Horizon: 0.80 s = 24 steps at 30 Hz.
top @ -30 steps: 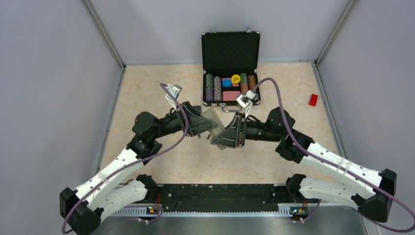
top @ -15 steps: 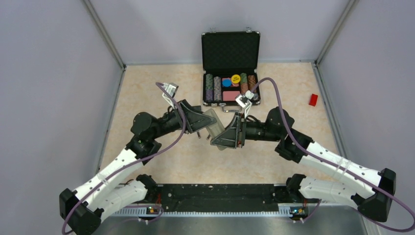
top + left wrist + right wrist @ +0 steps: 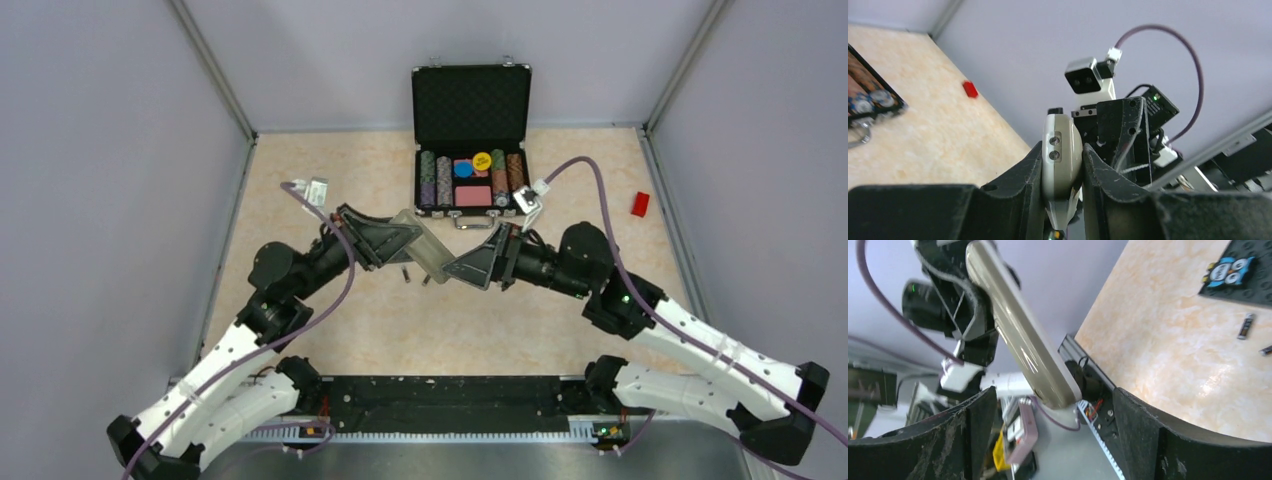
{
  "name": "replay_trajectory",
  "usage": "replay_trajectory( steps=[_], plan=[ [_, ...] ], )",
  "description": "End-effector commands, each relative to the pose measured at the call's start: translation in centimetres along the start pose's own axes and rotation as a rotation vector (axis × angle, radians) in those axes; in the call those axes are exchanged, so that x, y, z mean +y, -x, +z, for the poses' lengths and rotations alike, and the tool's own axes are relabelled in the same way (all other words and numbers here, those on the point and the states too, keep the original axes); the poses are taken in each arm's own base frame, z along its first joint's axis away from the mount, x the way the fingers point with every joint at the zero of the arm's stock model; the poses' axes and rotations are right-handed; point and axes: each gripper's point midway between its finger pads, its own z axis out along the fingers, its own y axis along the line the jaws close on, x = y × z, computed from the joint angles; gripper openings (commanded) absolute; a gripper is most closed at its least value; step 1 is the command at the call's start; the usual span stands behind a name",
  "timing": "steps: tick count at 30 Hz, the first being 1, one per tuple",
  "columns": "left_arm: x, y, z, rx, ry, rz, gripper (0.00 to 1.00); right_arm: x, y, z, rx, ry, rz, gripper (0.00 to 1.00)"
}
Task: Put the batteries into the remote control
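grey remote (image 3: 427, 254) clamped in left tool (image 3: 1062, 167); right tool (image 3: 1053, 402) open just beside it

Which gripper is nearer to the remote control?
Left. The left gripper is shut on the remote control, touching it; the right gripper stands open around its far end, not touching.

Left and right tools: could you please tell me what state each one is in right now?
Left tool: closed on the remote control.
Right tool: open, holding nothing.
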Motion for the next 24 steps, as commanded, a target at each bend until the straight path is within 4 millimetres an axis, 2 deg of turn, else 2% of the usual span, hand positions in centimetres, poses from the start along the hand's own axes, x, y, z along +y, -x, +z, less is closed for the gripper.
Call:
replay_trajectory(
  steps=[1, 4, 8, 10, 18, 24],
  plan=[
    [-0.3, 4.0, -1.6, -0.227, 0.040, 0.123, 0.00, -0.2, 4.2, -2.2, -0.221, -0.117, 0.134, 0.83],
    [0.4, 4.6, -1.9, -0.268, 0.069, 0.131, 0.00, 0.2, 4.6, -2.1, -0.242, -0.095, 0.199, 0.77],
    [1.6, 5.0, -1.9, -0.300, 0.129, 0.122, 0.00, 1.1, 5.3, -1.5, -0.253, -0.074, 0.231, 0.52],
    [2.1, 5.1, -1.9, -0.309, 0.149, 0.113, 0.00, 1.5, 5.6, -1.2, -0.258, -0.059, 0.239, 0.45],
    [3.0, 4.6, -1.6, -0.287, 0.176, 0.095, 0.00, 3.2, 5.8, 0.7, -0.231, 0.011, 0.247, 0.41],
    [3.8, 3.8, -1.3, -0.263, 0.188, 0.079, 0.00, 2.2, 5.3, 1.7, -0.212, -0.013, 0.260, 0.34]
  ],
)
